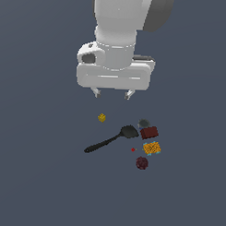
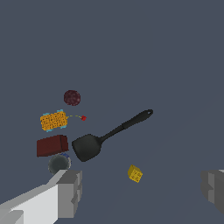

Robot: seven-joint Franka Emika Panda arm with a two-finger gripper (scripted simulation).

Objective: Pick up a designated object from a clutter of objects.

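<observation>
The black spatula (image 1: 111,139) lies flat on the grey surface, blade toward the exterior view's right, handle toward the left; it also shows in the wrist view (image 2: 107,134). My gripper (image 1: 112,93) hangs open and empty well above the items, over the yellow cube (image 1: 101,117); its grey fingers (image 2: 70,192) show wide apart in the wrist view. By the blade lie the grey round item (image 1: 143,123), the dark red block (image 1: 149,132), the orange waffle-textured block (image 1: 151,147), the tiny red dot (image 1: 133,149) and the dark maroon ball (image 1: 141,162).
The wrist view shows the yellow cube (image 2: 135,173), dark red block (image 2: 52,145), orange waffle-textured block (image 2: 53,121), maroon ball (image 2: 72,97), red dot (image 2: 83,118) and grey round item (image 2: 59,163). All rest on a plain dark grey surface (image 1: 48,177).
</observation>
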